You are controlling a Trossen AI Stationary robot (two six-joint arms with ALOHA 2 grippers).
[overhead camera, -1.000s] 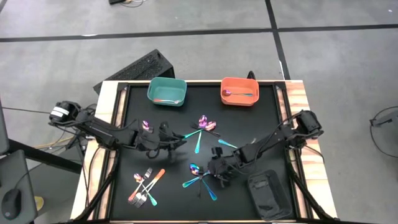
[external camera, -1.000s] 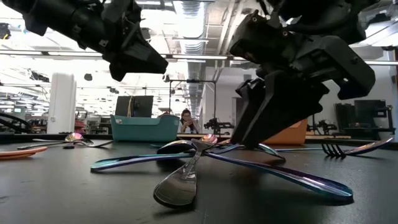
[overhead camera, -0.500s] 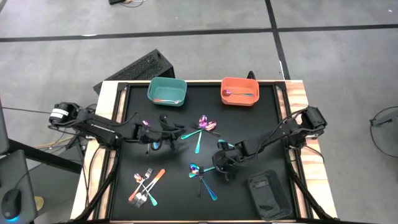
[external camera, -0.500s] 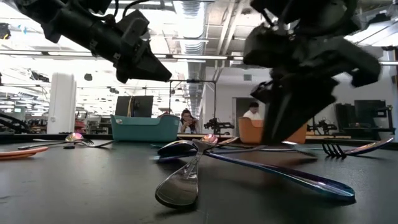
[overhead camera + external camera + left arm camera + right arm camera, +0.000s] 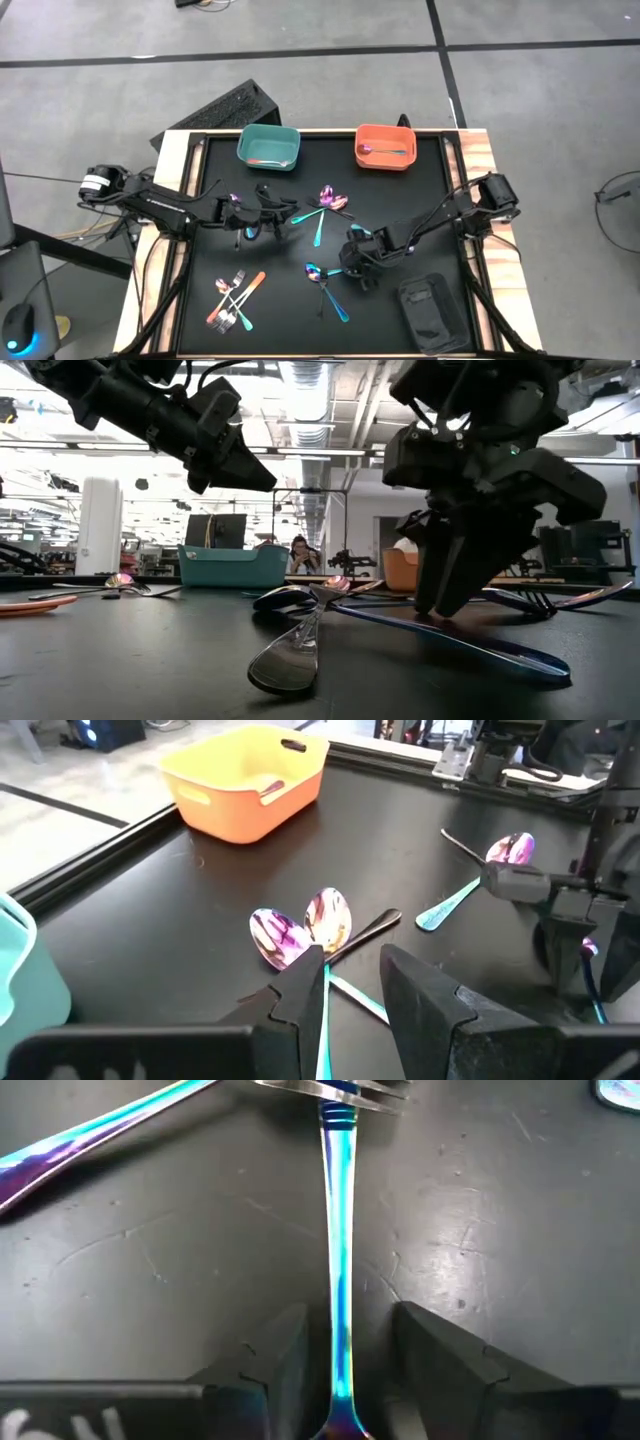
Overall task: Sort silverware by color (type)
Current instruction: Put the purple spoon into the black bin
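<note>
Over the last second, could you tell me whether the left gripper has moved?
Yes: the left gripper has shifted toward the teal bin, judged in the high view.

Black tabletop (image 5: 400, 200) with what we see on it.
Two bins, teal (image 5: 268, 147) and orange (image 5: 386, 146), sit at its far edge; silverware clusters (image 5: 322, 205) lie scattered mid-tabletop, a dark open bin near the corner.

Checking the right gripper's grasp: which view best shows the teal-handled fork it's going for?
The right wrist view: the teal-handled fork runs straight between the open right gripper. The high view shows the gripper hiding part of it. The low view shows the gripper lowered over crossed silverware, fork indistinct.
</note>
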